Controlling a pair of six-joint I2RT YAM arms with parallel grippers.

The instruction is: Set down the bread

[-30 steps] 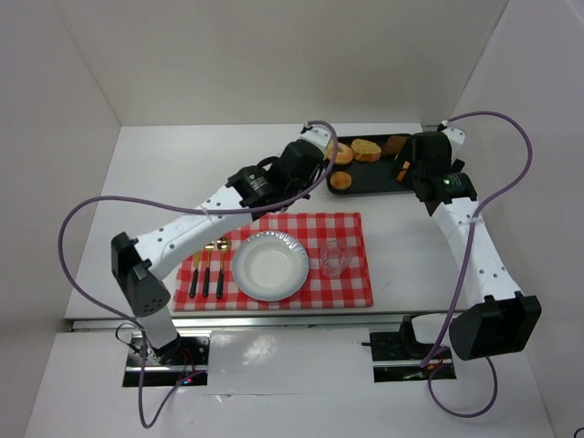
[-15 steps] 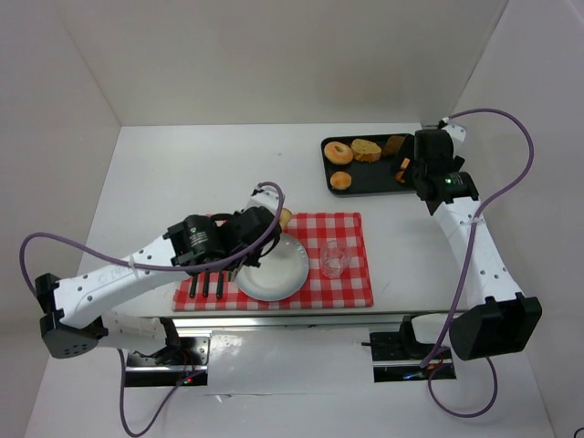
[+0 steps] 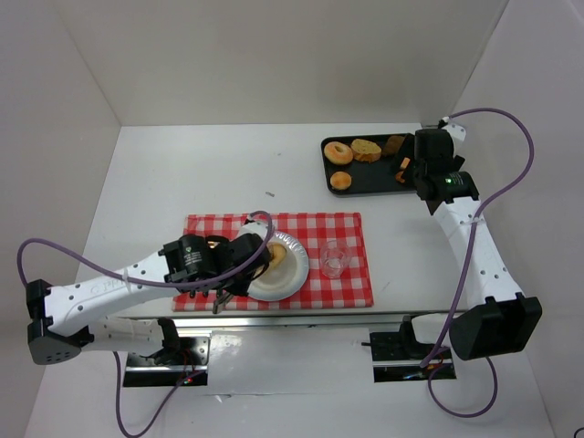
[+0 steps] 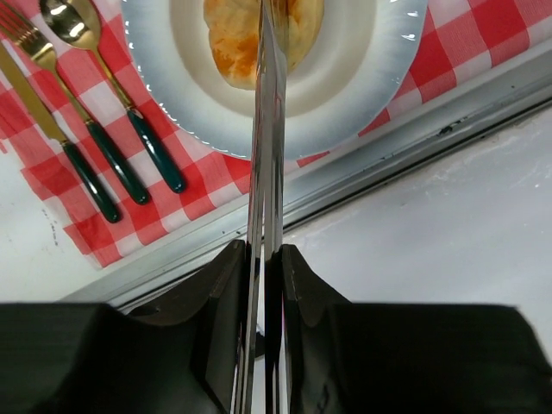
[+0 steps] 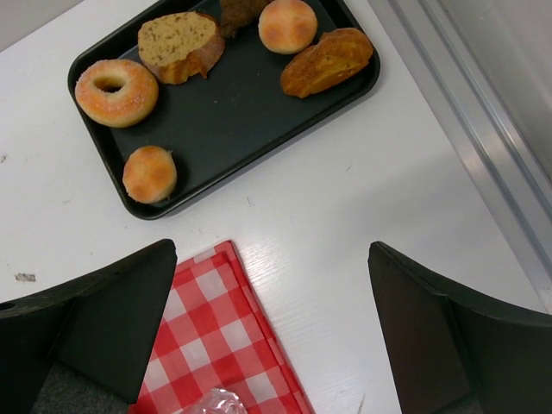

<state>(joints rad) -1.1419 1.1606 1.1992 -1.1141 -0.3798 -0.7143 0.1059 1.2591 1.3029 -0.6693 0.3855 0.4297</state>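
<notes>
Closest in, the left gripper holds metal tongs, their two thin arms drawn almost together over the roundish golden-yellow, brown-patched bread, which lies in the well of the one round white plate. The tongs' tips run out of the wrist view, so I cannot tell whether they pinch the crumb or only hang above it. That is the likely trouble: if they do grip, a lift would carry the bun back off the plate, and a sideways pull could shove the plate into the gold cutlery with dark green handles just beside it, three pieces as far as I can make out. One red-and-white checked cloth bears these and one clear glass. Farther off, the right gripper hangs spread wide and empty over the white table near the one black tray, which carries one sugared ring, one brown slice, two small round buns, one long browned pastry and a darker piece cut by the frame.
</notes>
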